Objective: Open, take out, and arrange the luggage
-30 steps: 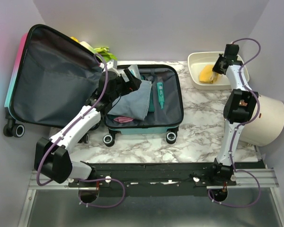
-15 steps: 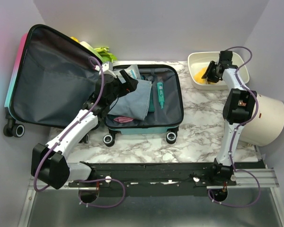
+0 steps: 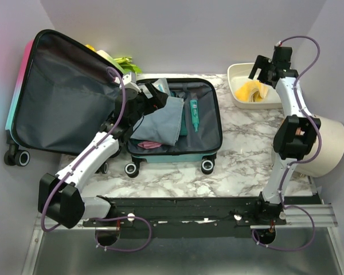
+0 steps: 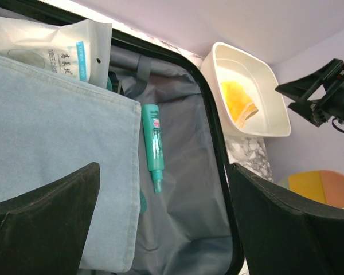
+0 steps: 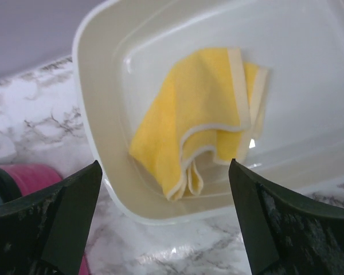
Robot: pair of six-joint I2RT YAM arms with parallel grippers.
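Luggage (image 3: 208,123) open, centre-left of top view: lid propped at upper left, base flat.
Base holds folded denim cloth (image 3: 163,123), teal tube (image 3: 194,113), white packet (image 4: 46,43), pink item (image 3: 148,145).
White tray (image 3: 236,74), upper right, holds yellow cloth (image 5: 200,114).
Left gripper (image 3: 152,100) over base, jaws spread, empty.
Right gripper (image 3: 262,71) above tray, jaws spread, empty.
Pink item seen only from top; packet print only from left wrist.

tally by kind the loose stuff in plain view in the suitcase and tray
cloths: 2, blue cloth, yellow cloth
teal tube: 1
white packet: 1
pink thing, kind unclear: 1
total: 5
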